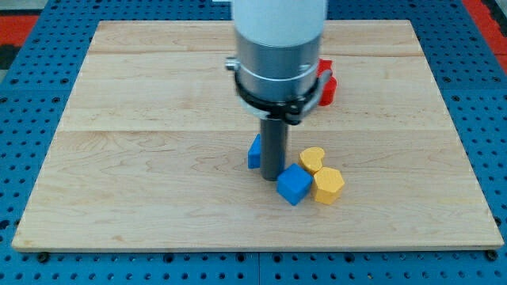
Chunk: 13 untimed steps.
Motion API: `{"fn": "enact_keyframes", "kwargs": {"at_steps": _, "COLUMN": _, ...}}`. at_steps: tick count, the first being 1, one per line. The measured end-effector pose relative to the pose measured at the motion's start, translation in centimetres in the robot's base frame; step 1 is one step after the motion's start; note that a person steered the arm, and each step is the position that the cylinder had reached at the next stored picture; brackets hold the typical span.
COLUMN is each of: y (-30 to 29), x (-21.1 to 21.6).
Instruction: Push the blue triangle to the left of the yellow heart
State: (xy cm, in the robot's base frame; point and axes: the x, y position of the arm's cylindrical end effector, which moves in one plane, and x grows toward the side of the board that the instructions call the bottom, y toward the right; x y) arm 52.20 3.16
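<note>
The blue triangle (pixel 254 152) lies just below the board's middle, partly hidden behind my rod. The yellow heart (pixel 312 159) lies to its right, with the rod between them. My tip (pixel 272 177) rests on the board right beside the blue triangle's right side and left of the yellow heart. Whether the tip touches the triangle I cannot tell.
A blue cube (pixel 294 184) sits just right of and below the tip, touching a yellow hexagon (pixel 328 185) under the heart. A red block (pixel 326 83) shows partly behind the arm at the view's top. The wooden board (pixel 119 158) lies on a blue pegboard table.
</note>
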Motion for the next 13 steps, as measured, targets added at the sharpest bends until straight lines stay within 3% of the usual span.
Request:
{"fn": "enact_keyframes", "kwargs": {"at_steps": 1, "y": 0.1, "x": 0.4}}
{"fn": "enact_keyframes", "kwargs": {"at_steps": 3, "y": -11.1, "x": 1.0}}
{"fn": "enact_keyframes", "kwargs": {"at_steps": 4, "y": -16.5, "x": -0.4}}
{"fn": "enact_keyframes", "kwargs": {"at_steps": 5, "y": -18.7, "x": -4.9}}
{"fn": "enact_keyframes", "kwargs": {"at_steps": 7, "y": -10.2, "x": -7.0}}
{"fn": "enact_keyframes", "kwargs": {"at_steps": 9, "y": -3.2, "x": -3.4}}
{"fn": "enact_keyframes", "kwargs": {"at_steps": 10, "y": -2.5, "x": -1.4}}
{"fn": "enact_keyframes", "kwargs": {"at_steps": 13, "y": -2.7, "x": -1.3}}
